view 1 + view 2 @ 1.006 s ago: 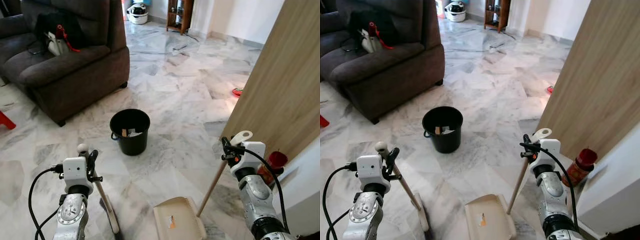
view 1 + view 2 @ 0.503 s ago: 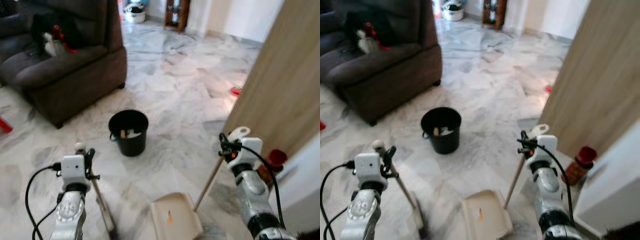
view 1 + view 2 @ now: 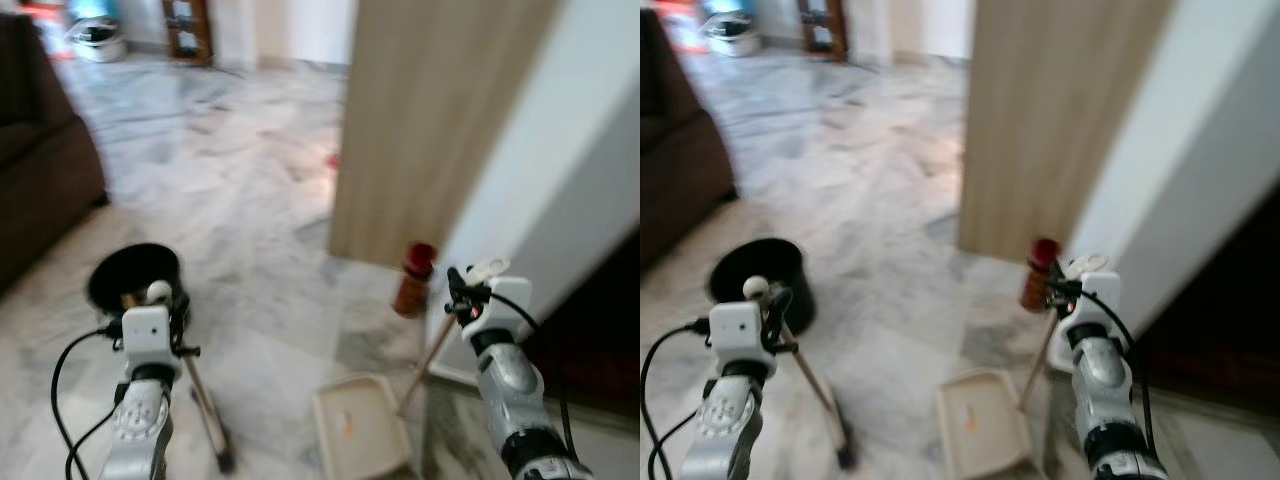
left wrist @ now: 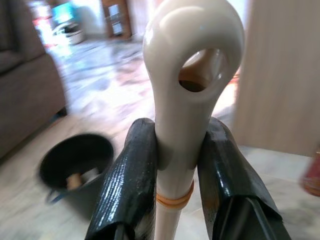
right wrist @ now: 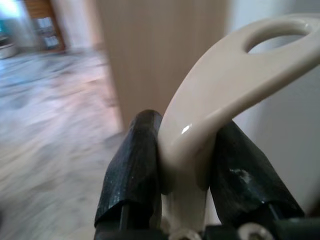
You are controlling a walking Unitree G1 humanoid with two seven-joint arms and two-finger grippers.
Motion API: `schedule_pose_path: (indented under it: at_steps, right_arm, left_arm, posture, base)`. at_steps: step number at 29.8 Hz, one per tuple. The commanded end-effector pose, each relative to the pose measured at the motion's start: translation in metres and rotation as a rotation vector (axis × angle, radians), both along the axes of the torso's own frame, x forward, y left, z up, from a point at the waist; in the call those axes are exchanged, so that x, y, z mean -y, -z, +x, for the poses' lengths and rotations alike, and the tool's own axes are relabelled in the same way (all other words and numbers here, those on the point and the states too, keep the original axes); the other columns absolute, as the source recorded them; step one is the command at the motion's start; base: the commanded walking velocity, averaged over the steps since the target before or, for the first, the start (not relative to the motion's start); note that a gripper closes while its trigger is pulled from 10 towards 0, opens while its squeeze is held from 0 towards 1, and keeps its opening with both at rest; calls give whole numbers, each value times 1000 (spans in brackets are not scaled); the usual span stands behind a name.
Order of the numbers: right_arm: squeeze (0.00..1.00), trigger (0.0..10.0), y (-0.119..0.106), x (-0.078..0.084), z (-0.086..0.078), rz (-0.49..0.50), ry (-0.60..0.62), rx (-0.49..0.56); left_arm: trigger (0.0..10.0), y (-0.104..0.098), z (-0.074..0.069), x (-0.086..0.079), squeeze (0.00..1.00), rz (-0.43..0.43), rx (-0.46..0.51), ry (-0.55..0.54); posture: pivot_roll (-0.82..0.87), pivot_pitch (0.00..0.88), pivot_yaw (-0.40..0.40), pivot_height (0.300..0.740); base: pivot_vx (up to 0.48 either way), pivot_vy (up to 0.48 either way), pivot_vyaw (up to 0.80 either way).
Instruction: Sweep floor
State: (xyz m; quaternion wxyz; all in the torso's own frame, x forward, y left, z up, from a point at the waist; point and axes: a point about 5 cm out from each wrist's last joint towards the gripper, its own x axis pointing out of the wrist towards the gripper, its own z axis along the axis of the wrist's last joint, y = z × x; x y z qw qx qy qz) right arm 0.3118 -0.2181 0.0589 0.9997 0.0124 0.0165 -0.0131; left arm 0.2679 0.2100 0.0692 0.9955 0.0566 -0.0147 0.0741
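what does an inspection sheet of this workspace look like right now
surface: marble floor, blurred
job's things: broom and dustpan, small orange bit on dustpan
clutter: black bucket, red-lidded jar by wooden panel
grippers: left pincer shut on broom handle; right pincer shut on dustpan handle
cables: black cable looping off left arm
surroundings: dark sofa, white wall

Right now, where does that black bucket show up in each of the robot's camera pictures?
Left eye view: black bucket at the left, on the floor behind the left gripper.
Right eye view: bucket at the left, behind that gripper.
Left wrist view: bucket low, beyond the fingers.
Right wrist view: not in it.
Shared landmark: the wooden panel.
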Motion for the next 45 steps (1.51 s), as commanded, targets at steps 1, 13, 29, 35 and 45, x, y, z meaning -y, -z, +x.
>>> schedule_pose_path:
  at_steps: [1, 13, 29, 35, 45]
  right_arm:
    - [0, 10000, -10, -3, 6, -13, -12, 47]
    - [0, 10000, -11, -1, 6, -24, 3, 50]
    - [0, 10000, -11, 0, 5, -31, 14, 50]
    - [0, 10000, -9, 2, 4, -33, 20, 45]
    - [0, 10000, -8, 1, 3, -34, 26, 51]
  left_arm:
    - [10000, -6, 1, -6, 0, 21, 24, -10]
    - [10000, -7, 3, -4, 0, 7, 30, -7]
    - [10000, -6, 3, -2, 0, 14, 26, 9]
    - [10000, -6, 3, -2, 0, 5, 27, 14]
    - [10000, -6, 3, -2, 0, 23, 24, 30]
  posture:
    - [-23, 0, 10, 740]
    - [-26, 0, 8, 740]
    - [-28, 0, 11, 740]
    - [-33, 0, 15, 740]
    - [-40, 0, 26, 740]
  base:
    - [0, 0, -788]
    - [0, -152, -788]
    - [0, -116, -788]
    - [0, -137, -788]
    - [0, -120, -788]
